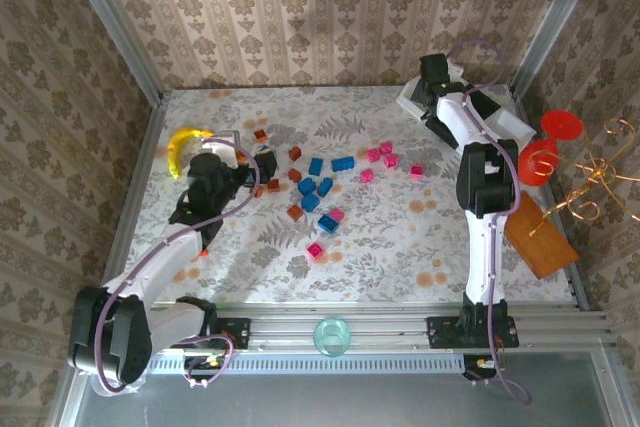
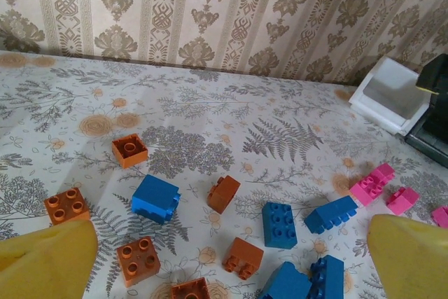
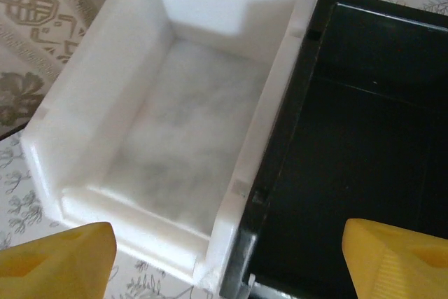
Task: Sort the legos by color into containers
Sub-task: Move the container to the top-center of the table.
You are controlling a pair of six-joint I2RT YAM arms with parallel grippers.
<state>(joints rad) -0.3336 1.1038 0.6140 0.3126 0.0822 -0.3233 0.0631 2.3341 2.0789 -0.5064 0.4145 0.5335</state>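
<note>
Legos: the legos (image 1: 310, 202) lie loose in the middle of the tabletop (image 1: 400, 237), with orange bricks to the left, blue in the middle and pink to the right.
Trays: the white tray (image 3: 161, 138) and black tray (image 3: 350, 173) stand touching side by side in the far right corner, well apart from the pile. Both look bare inside.
Left pincer: the left pincer (image 2: 227, 243) is spread wide, pinching nothing, high over the orange end of the pile.
Key relation: an orange brick (image 2: 241, 257), tipped on its side, lies just ahead of it, between the lines of its two fingers. The blue bricks sit a little to its right, and the pink ones lie beyond, toward the trays.
Right pincer: the right pincer (image 3: 224, 257) is spread and empty, hanging above the seam where the two trays meet.
Nearer arm: the left, by far. The right is at the drop-off, not the pile.
Step, as judged: sorting looks barely begun. A pick of that orange brick seems the likely next move, and it would need a long descent.
</note>
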